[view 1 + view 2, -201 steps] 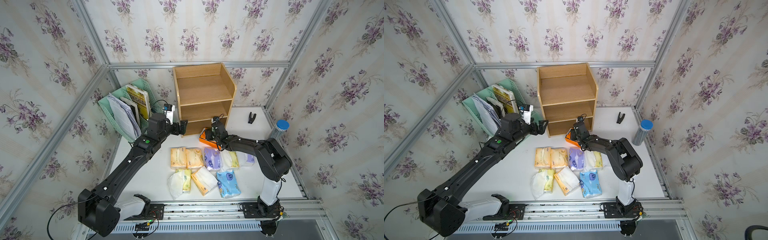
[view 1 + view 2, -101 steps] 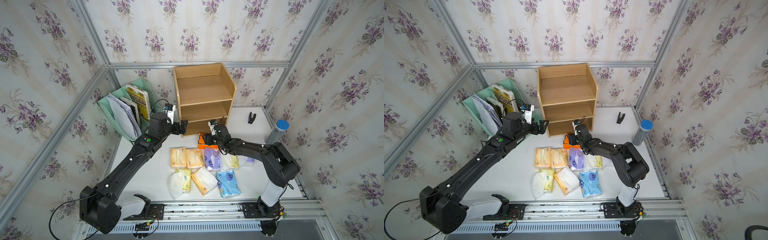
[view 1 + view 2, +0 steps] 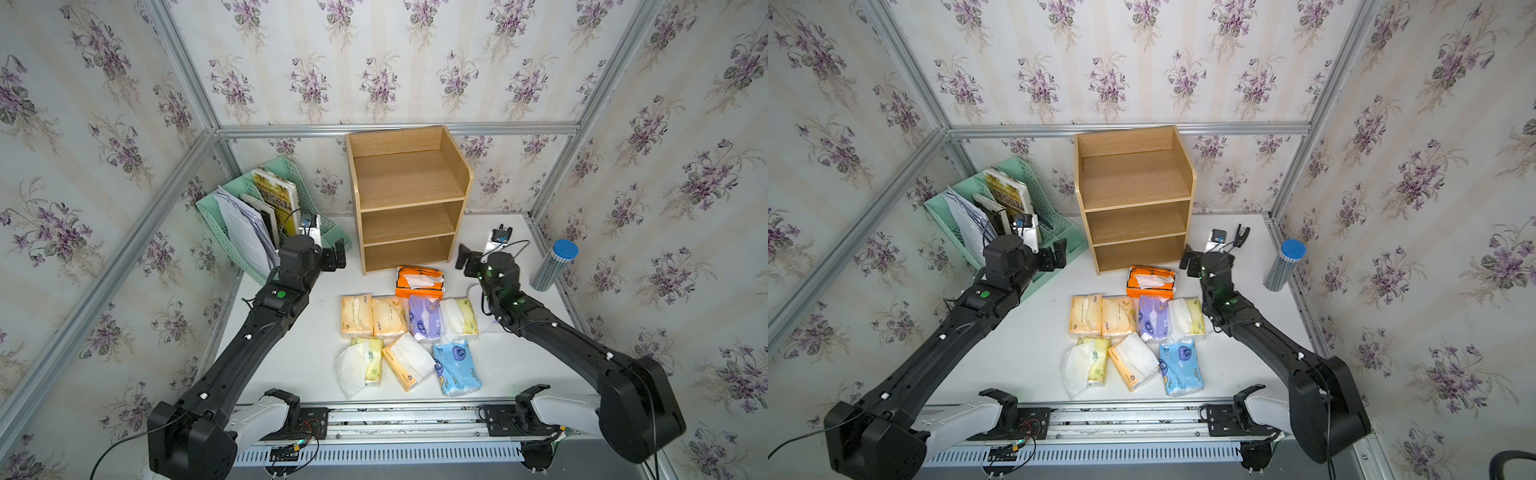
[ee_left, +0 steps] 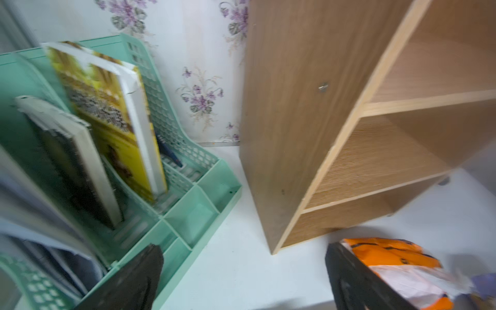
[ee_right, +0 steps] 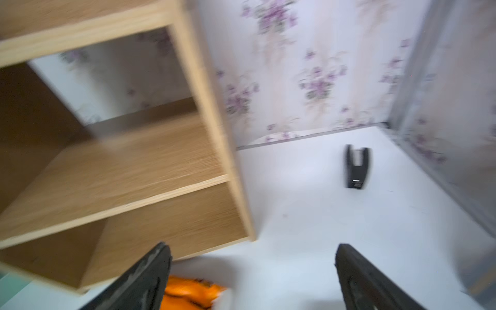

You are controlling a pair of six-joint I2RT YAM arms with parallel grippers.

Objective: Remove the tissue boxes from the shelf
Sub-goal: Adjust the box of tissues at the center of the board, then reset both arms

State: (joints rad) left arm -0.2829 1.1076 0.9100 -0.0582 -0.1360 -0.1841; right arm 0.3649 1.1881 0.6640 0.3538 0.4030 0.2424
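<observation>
The wooden shelf [image 3: 409, 195] [image 3: 1133, 195] stands at the back of the table, and all three tiers show bare in both top views. Several tissue boxes lie on the table in front of it. The bright orange one [image 3: 419, 280] [image 3: 1150, 280] is nearest the shelf's foot. A purple one [image 3: 424, 318] and a light blue one [image 3: 457, 368] lie closer to the front. My right gripper [image 3: 467, 259] [image 5: 252, 251] is open and holds nothing, just right of the orange pack [image 5: 188, 292]. My left gripper [image 3: 336, 255] [image 4: 243, 252] is open too, left of the shelf [image 4: 295, 134].
A mint green file rack [image 3: 232, 232] with papers and a yellow book stands close behind my left gripper. A black stapler [image 3: 1241, 235] [image 5: 357, 166] lies right of the shelf. A blue-capped cylinder [image 3: 555, 266] stands by the right wall.
My right gripper has opened, let go of the bright orange pack in front of the shelf, and drawn away to the right. The left arm has moved a little to the left.
</observation>
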